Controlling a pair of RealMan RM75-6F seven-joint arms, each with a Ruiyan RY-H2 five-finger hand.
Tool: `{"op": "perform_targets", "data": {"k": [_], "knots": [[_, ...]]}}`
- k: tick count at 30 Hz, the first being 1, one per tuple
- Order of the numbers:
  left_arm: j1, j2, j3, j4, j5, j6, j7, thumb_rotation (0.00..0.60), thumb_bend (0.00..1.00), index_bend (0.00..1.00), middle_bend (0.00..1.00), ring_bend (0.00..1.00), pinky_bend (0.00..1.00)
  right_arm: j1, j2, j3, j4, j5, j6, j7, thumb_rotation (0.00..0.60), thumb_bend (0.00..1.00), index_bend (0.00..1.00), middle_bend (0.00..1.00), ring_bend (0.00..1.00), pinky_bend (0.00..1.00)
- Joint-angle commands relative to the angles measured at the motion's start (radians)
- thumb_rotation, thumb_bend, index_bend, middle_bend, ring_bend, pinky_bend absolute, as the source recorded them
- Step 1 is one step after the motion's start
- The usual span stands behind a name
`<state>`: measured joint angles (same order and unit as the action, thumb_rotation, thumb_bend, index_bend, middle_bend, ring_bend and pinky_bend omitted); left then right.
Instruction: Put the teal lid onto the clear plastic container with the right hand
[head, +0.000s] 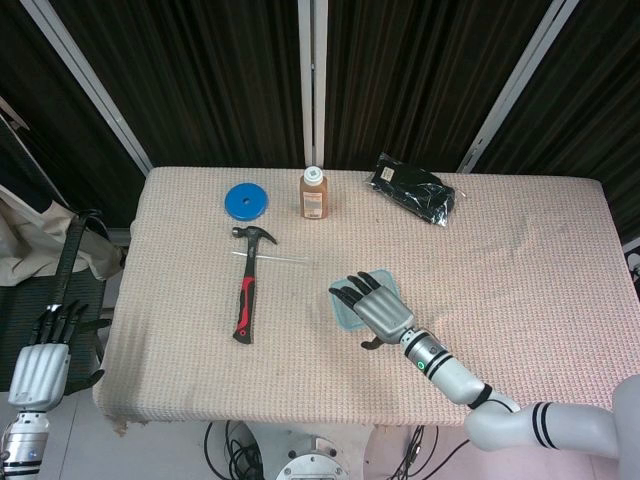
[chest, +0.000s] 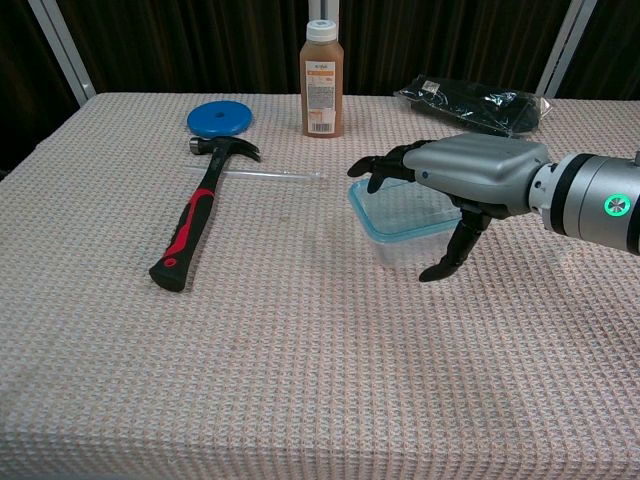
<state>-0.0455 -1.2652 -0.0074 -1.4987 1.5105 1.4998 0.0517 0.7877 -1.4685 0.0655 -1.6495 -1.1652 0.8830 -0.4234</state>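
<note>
The clear plastic container (chest: 400, 248) stands mid-table with the teal lid (chest: 368, 211) lying on top of it; only its left and near rim show. My right hand (chest: 470, 176) hovers palm down right over the lid, fingers spread and reaching left past the rim, thumb pointing down beside the near wall. Whether the palm touches the lid is unclear. From the head view the right hand (head: 376, 305) covers most of the container (head: 344, 312). My left hand (head: 40, 362) hangs off the table's left side, fingers extended, holding nothing.
A red-and-black hammer (chest: 195, 215) lies left of the container, a thin clear rod (chest: 265, 174) across its head. A blue disc (chest: 219, 118), a brown bottle (chest: 322, 80) and a black bag (chest: 470, 100) sit along the far edge.
</note>
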Motion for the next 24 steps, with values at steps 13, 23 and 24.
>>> {"op": "perform_targets", "data": {"k": [13,23,24], "knots": [[-0.002,-0.003,-0.009,0.004,0.017,0.023,0.005,0.600,0.00,0.07,0.03,0.00,0.00,-0.258,0.175,-0.115,-0.096,-0.299,0.390,0.113,0.600,0.00,0.00,0.18,0.00,0.00],[-0.015,-0.011,-0.029,0.013,0.036,0.048,0.057,0.600,0.00,0.07,0.03,0.00,0.00,-0.540,0.269,-0.142,-0.005,-0.364,0.785,0.295,0.600,0.02,0.00,0.03,0.00,0.00],[-0.016,-0.013,-0.032,0.011,0.034,0.051,0.071,0.600,0.00,0.07,0.03,0.00,0.00,-0.571,0.277,-0.143,0.012,-0.359,0.815,0.322,0.600,0.02,0.00,0.01,0.00,0.00]]}}
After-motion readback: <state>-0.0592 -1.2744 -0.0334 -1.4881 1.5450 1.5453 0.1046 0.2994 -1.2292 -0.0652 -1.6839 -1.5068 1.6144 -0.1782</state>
